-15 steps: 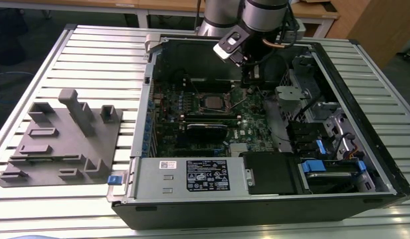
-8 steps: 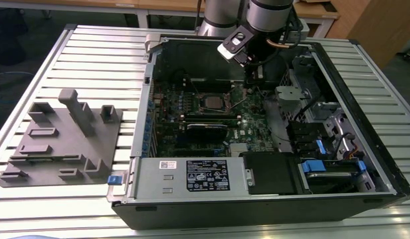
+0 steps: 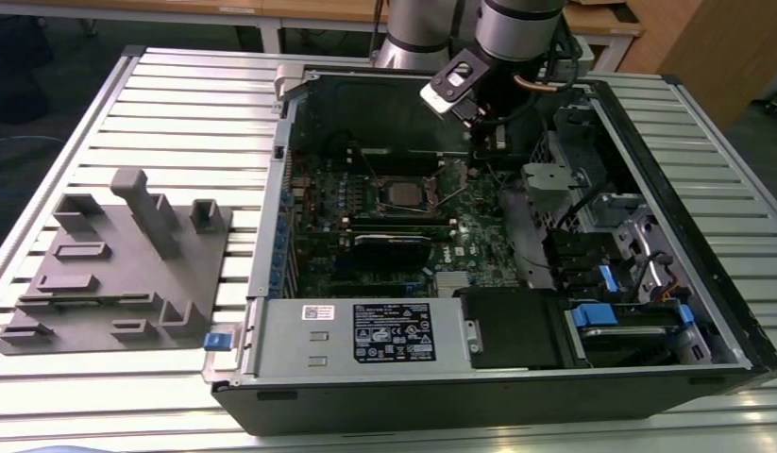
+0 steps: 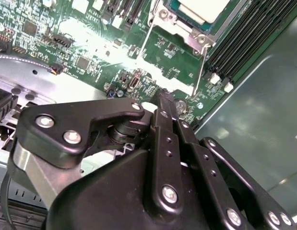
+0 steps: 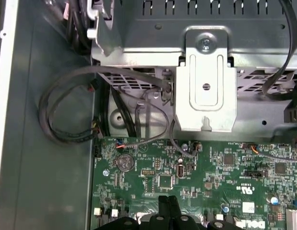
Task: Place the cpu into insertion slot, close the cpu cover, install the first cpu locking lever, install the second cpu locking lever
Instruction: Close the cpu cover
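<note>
The hand, fingers pressed together and empty, hangs low over the motherboard, just beside a free locking lever, probably to push it. The cpu lies in the insertion slot, and the cpu cover looks lowered.

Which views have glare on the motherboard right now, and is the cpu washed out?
Second wrist view: white glare band across the motherboard, the cpu cut off at the top edge and washed out to near white; first wrist view: evenly lit; exterior view: case interior dim, table slats bright.
</note>
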You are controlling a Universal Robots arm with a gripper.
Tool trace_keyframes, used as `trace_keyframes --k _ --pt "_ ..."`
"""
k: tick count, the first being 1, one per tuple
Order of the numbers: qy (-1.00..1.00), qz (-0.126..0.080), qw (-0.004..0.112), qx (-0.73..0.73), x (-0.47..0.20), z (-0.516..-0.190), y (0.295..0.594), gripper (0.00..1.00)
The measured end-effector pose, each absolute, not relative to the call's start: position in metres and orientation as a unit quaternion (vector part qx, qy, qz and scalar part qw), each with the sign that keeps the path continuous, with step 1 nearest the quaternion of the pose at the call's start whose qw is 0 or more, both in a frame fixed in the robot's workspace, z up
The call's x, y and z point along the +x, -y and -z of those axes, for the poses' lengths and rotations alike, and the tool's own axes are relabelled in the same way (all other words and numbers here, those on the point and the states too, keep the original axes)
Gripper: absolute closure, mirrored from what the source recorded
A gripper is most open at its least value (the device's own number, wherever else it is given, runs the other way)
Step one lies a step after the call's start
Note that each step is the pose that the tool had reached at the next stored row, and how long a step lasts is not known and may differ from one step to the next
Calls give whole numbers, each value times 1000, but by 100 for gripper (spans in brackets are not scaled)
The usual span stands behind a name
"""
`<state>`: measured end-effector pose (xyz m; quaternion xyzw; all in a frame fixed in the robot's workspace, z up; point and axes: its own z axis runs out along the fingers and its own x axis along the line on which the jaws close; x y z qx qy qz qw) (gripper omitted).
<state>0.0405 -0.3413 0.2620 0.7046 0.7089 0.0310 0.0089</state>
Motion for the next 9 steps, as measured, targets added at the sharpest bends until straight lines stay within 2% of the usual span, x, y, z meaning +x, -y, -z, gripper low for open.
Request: trace_keyframes --k 9 --pt "-695 -31 10 719 44 -259 341 89"
